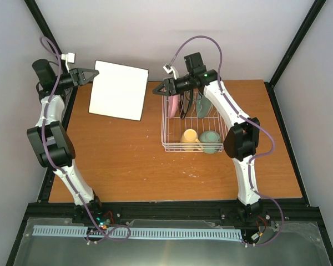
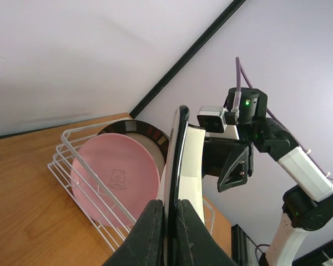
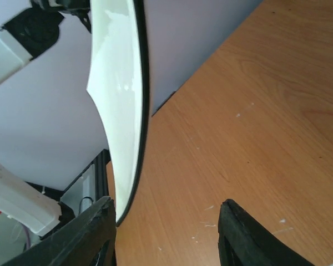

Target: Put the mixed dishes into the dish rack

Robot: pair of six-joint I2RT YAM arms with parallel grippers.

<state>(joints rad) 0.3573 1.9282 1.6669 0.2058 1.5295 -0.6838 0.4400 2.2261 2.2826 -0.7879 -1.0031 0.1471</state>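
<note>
Pale walls and black frame posts close in a wooden table [image 1: 127, 160]. At its 11 o'clock corner the left gripper [image 1: 93, 73] is clamped on the square plate [image 1: 119, 90], which it grips by the 9 o'clock edge; in the left wrist view its fingers [image 2: 147, 235] press tight on either side of the plate's rim, and the plate stands edge-on between them. Toward 3 o'clock from the plate, the right gripper [image 1: 157, 90] points at the plate's near edge with its jaws about half open and nothing between them (its own camera shows the plate's rim just beside one finger [image 3: 97, 233], though whether they touch I cannot tell). Below that gripper sits the rack [image 1: 165, 145], a little toward 1 o'clock from the table's middle. At the rack's 12 o'clock end three plates stand upright among the prongs: the pink plate [image 1: 172, 106] first, the black-rimmed plate [image 1: 183, 106] just beside it, then the mint plate [image 1: 204, 107] a little apart. At the 6 o'clock end the mug [image 1: 188, 136] sits just beside the bowl [image 1: 210, 140], mug at 7 o'clock and bowl at 5.
</note>
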